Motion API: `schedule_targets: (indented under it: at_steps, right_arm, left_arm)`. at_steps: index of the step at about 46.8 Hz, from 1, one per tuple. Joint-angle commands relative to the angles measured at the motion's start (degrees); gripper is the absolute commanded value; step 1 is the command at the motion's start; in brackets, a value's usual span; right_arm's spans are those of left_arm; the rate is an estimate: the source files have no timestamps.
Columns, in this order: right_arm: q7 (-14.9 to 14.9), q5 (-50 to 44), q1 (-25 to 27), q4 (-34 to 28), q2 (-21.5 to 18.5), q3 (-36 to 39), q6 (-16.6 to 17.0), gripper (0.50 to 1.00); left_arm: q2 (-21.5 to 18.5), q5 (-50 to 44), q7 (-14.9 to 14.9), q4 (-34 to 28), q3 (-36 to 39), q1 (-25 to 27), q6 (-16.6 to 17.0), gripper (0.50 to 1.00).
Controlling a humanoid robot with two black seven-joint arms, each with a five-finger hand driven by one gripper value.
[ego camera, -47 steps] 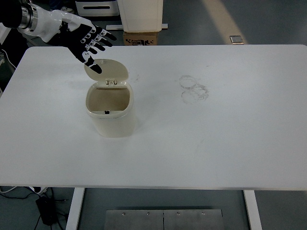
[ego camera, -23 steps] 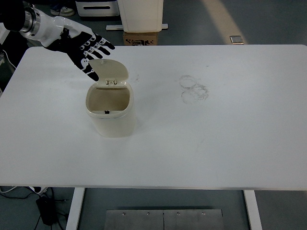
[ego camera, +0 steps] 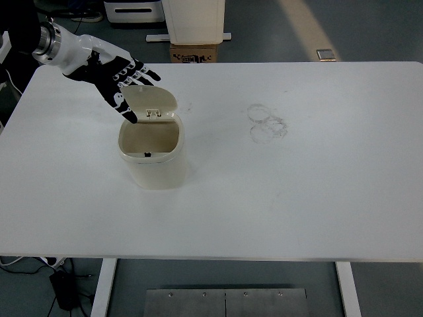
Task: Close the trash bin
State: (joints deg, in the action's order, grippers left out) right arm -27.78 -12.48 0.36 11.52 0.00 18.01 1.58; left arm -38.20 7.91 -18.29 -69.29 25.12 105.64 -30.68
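A small cream trash bin stands on the left half of the white table. Its hinged lid is tilted up at the back and the inside is visible and looks empty. My left hand comes in from the upper left with fingers spread, just behind the raised lid; its fingertips reach over the lid's top edge and its thumb lies against the lid's left edge. It holds nothing. The right arm is out of view.
Faint ring marks stain the tabletop right of centre. Beyond the far edge stand a cardboard box and a white cabinet.
My left hand has dropped lower and closer to the lid's back, from above and behind it. The lid leans a little further forward over the bin.
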Motion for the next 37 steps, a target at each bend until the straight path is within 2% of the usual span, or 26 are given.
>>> schedule_targets:
  at_steps: [1, 18, 37]
  right_arm:
    - [0.0, 0.0, 0.0, 0.0, 0.0, 0.0, 0.0, 0.991]
    - [0.0, 0.0, 0.0, 0.0, 0.0, 0.0, 0.0, 0.991]
    - [0.0, 0.0, -0.1, 0.0, 0.0, 0.0, 0.0, 0.991]
  left_arm:
    - [0.1, 0.0, 0.0, -0.5, 0.2, -0.1, 0.0, 1.000]
    - [-0.3, -0.1, 0.0, -6.1, 0.2, 0.1, 0.2, 1.000]
    - [-1.4, -0.1, 0.0, -9.3, 0.4, 0.0, 0.4, 1.000]
